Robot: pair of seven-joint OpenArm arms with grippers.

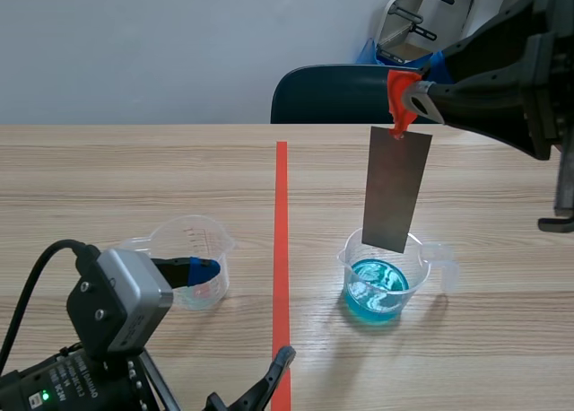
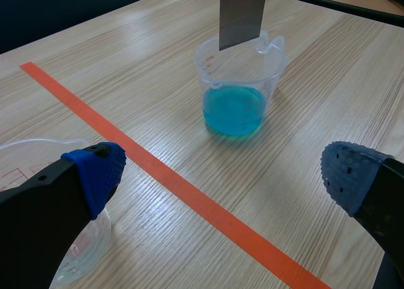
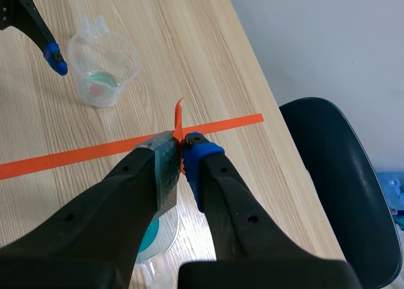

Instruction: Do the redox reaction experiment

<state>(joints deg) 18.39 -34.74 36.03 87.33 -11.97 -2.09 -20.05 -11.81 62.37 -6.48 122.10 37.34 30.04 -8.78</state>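
Note:
A grey metal strip point(image 1: 396, 188) hangs upright from an orange tab point(image 1: 401, 101), and my right gripper point(image 1: 420, 93), raised at the right, is shut on that tab. The strip's lower edge is about level with the rim of a clear beaker of blue liquid point(image 1: 377, 281), above the liquid. In the right wrist view the fingers pinch the tab point(image 3: 179, 128) and strip point(image 3: 165, 169) over the beaker point(image 3: 158, 235). My left gripper point(image 2: 224, 175) stands open and low, holding nothing. One blue pad point(image 2: 95, 169) is beside a second clear beaker point(image 1: 190, 260), which holds only a trace of liquid.
An orange tape line point(image 1: 282, 249) runs down the table between the two beakers. A dark chair point(image 1: 341, 92) stands behind the table's far edge. Wood crossed by the tape lies ahead of the left gripper up to the blue beaker point(image 2: 237, 93).

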